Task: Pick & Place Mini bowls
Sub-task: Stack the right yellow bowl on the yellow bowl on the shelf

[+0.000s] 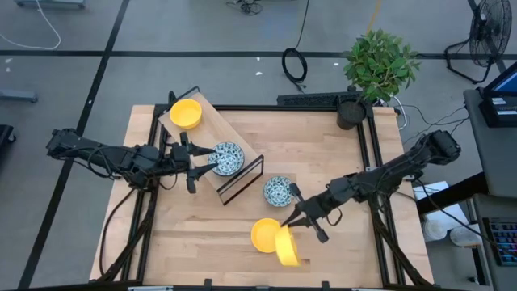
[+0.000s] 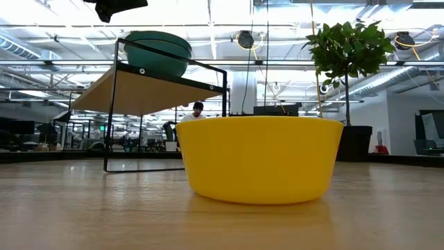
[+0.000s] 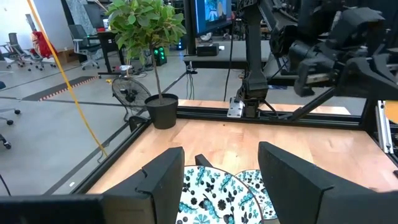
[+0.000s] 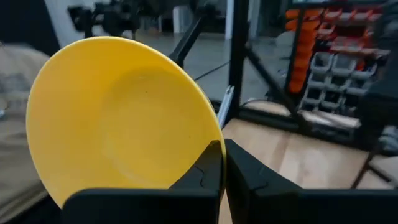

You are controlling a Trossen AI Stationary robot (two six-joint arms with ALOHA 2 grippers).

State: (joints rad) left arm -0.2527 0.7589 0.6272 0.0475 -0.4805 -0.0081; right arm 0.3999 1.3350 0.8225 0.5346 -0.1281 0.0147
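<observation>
1. Nearest the low camera, a yellow bowl (image 2: pixel 260 158) is seen upright on the worktop (image 1: pixel 339 153); from above it lies at the front edge, near a second yellow bowl (image 1: pixel 287 246) that is held tipped in the air.
2. That tipped bowl is pinched at its rim by the right gripper (image 1: pixel 300 220), whose jaws are fully closed on the thin wall, as the right wrist view confirms (image 4: pixel 124 121).
3. A blue-patterned bowl (image 1: pixel 277 191) rests on the worktop just beside the right arm.
4. Another patterned bowl (image 1: pixel 228 158) sits on the raised wire-framed shelf (image 1: pixel 242 174); the left gripper (image 1: pixel 202 159) hovers beside it, jaws part open, and no firm contact can be made out.
5. A third yellow bowl (image 1: pixel 185 112) stands at the far corner of the shelf.
6. The step in hand is judged to be twofold: one yellow bowl is gripped for carrying, while one patterned bowl is either just set down or about to be gripped.
7. Next, the tipped bowl should be carried on to where it is to be set down.
</observation>
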